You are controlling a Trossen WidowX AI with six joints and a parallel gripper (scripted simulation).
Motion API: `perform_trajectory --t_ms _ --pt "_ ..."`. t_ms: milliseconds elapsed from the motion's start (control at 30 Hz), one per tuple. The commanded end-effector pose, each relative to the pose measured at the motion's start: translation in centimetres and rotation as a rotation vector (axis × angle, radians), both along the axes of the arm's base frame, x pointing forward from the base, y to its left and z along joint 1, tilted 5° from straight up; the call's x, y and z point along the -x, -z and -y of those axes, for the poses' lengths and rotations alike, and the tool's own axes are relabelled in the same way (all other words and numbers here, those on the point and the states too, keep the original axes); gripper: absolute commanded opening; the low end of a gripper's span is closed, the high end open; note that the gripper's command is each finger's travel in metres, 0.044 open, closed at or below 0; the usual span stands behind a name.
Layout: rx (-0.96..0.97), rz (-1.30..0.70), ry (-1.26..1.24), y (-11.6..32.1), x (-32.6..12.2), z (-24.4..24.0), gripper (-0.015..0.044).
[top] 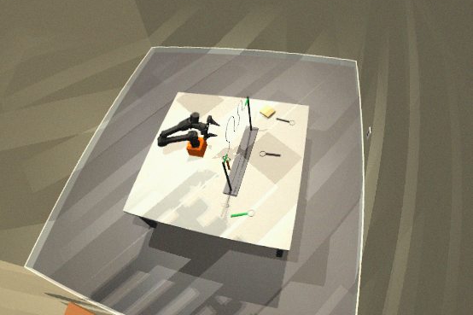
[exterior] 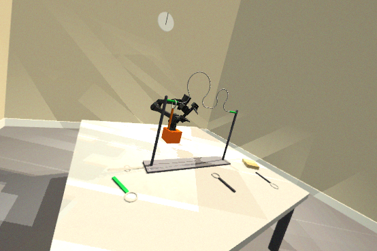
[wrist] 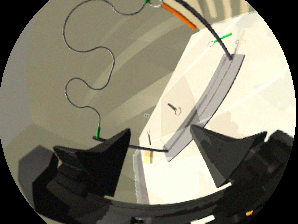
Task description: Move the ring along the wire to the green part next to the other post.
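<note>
Ring (top: pixel 227 160) (exterior: pixel 173 108) (wrist: pixel 155 2) looks light, likely to swing; I'd grip its stiff orange handle (top: pixel 228 165) (exterior: pixel 171 118) (wrist: pixel 179 16) mid-length. My fingers (top: pixel 215 129) (exterior: pixel 192 115) stand wide, holding nothing.

Arm folded back — gripper (top: pixel 217 130) (exterior: pixel 192 114) (wrist: pixel 160 129) open, 2 fingers (top: pixel 212 121) (exterior: pixel 195 107) apart.
</note>
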State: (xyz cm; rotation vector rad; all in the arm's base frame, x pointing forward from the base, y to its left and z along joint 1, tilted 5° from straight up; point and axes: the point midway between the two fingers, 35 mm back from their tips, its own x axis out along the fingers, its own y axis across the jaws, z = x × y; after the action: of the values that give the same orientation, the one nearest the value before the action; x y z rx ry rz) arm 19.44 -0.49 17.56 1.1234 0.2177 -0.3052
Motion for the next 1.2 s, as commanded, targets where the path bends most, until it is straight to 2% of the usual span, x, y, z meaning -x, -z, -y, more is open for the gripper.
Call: perform_trajectory --t_ms 0,267,767,1167 --pt "0.002 0.0 -0.001 0.0 -0.1 0.0 0.0374" --pt "0.09 -0.006 -0.025 -0.6 -3.5 0.9 0.0164" --pt "0.301 0.01 -0.071 -0.1 -9.4 6.4 0.016" --pt "0.5 0.031 -0.096 1.6 -11.1 13.4 0.016"
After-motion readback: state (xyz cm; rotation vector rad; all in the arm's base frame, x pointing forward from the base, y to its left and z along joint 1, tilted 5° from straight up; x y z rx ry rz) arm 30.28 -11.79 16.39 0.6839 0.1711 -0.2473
